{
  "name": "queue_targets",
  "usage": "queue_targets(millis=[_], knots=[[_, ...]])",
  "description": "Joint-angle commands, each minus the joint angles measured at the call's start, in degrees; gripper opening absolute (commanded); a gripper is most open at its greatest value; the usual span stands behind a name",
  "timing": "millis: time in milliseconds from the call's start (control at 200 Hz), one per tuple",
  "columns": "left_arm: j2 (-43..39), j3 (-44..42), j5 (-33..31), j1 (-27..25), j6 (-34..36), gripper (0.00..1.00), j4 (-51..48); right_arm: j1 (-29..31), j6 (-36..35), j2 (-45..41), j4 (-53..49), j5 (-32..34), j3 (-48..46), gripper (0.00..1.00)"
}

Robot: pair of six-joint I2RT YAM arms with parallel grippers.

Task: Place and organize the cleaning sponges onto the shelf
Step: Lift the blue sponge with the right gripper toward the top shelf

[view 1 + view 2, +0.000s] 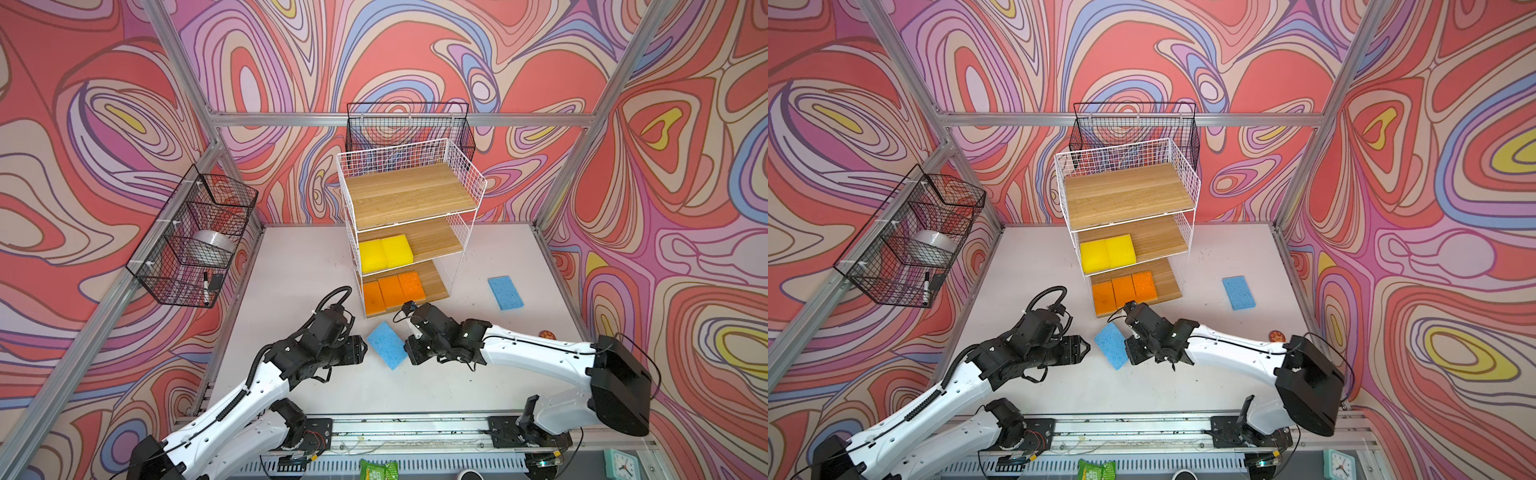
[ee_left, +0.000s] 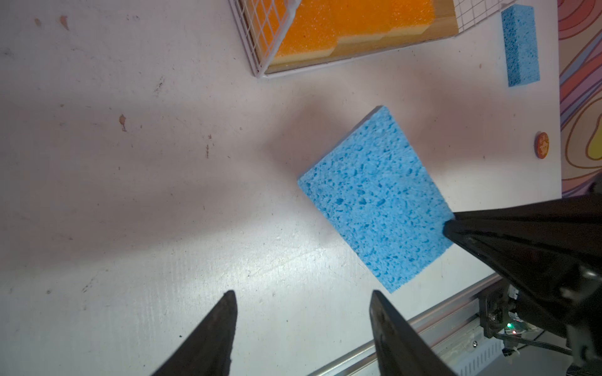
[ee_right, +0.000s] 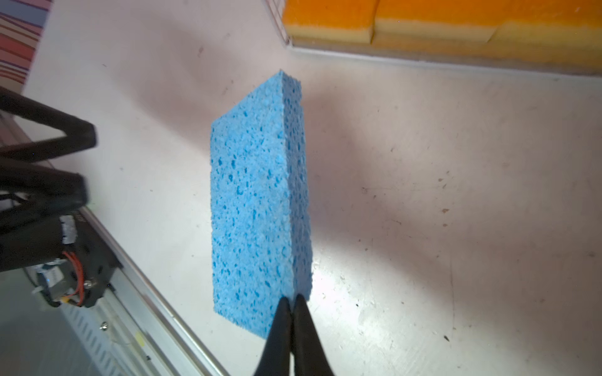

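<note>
For the right jaws: shut almost completely, pinching the thin edge of a blue sponge (image 3: 254, 201) at its near corner, with the foam squeezed between the two black tips. Found in both top views just in front of the shelf (image 1: 411, 195), between the two arms, turned at an angle to the front edge of the bench (image 1: 299, 266). Seems raised a little on the pinched side, judging by the soft shadow under it in the left wrist view, but impossible to tell for sure whether lifted fully clear or resting on its far edge. For the left jaws: well open, holding nothing, hanging over the bench just beside the same sponge and pointing toward it, not touching it. Well apart from all this, to the right of the shelf and lying flat on the bench: a second blue sponge (image 1: 505, 293). On the middle board of the shelf, at its left end: two yellow sponges (image 1: 385, 253), side by side and touching. On the lowest board, also toward the left: three orange sponges (image 1: 392, 293) in a close row, orange face up, with the pale layer visible along their front edge in the right wrist view.
</note>
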Motion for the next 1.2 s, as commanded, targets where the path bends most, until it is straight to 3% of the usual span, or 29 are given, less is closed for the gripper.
queue_targets(millis=[0, 310, 526, 691, 921, 1197], knots=[[-1.1, 2.0, -1.6, 0.4, 0.8, 0.66, -3.4, 0.4, 1.0, -4.7, -2.5, 1.3, 0.0, 0.0], [-3.8, 3.4, -3.3, 0.4, 1.2, 0.66, -6.3, 0.3, 1.2, -18.6, -11.4, 4.2, 4.2, 0.0], [-4.3, 5.2, -4.0, 0.4, 1.7, 0.66, -7.6, 0.3, 0.5, -21.7, -17.5, 8.0, 11.5, 0.0], [-4.3, 10.5, -6.2, 0.5, 3.7, 0.66, -10.9, 0.3, -1.3, -20.8, -19.7, 9.0, 19.5, 0.0], [-0.6, 24.7, -9.8, 0.6, 8.5, 0.66, -16.5, 0.4, -4.7, -15.5, -21.7, 9.9, 33.3, 0.0], [0.9, 35.8, -12.6, 0.9, 12.4, 0.66, -20.5, 0.1, -6.5, -8.6, -18.6, 12.5, 44.9, 0.0]])
